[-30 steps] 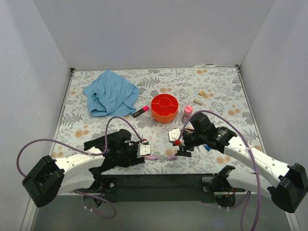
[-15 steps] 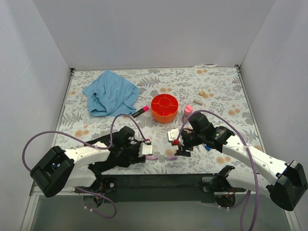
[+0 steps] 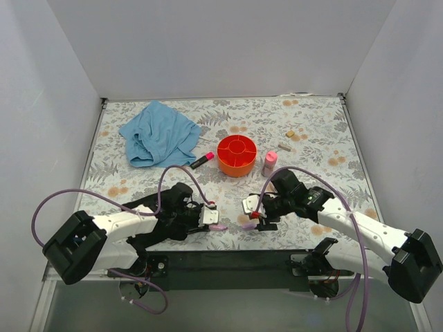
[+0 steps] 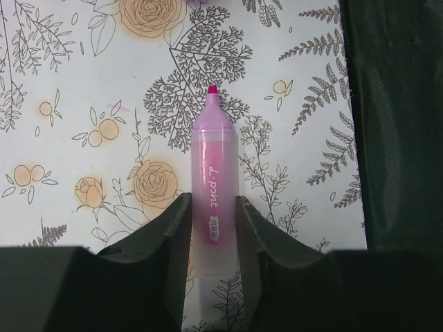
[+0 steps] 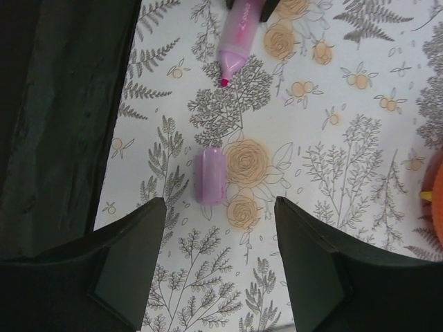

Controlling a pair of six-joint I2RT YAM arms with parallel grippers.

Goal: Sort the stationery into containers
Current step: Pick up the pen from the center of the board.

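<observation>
My left gripper is shut on an uncapped lilac-pink highlighter, its red tip pointing away over the floral mat; in the top view the left gripper sits low near the front edge. My right gripper is open and empty just above the mat. A loose lilac cap lies just ahead of its left finger, and the held highlighter's tip shows beyond it. In the top view the right gripper faces the left one. The orange divided bowl stands mid-table, with a small pink bottle to its right and a pink highlighter to its left.
A crumpled blue cloth lies at the back left. Two small tan pieces lie at the back right. A black strip runs along the mat's near edge, close to both grippers. White walls enclose three sides.
My right gripper has moved toward the near edge and lowered over the lilac cap. My left gripper has shifted only slightly, still holding the highlighter.
</observation>
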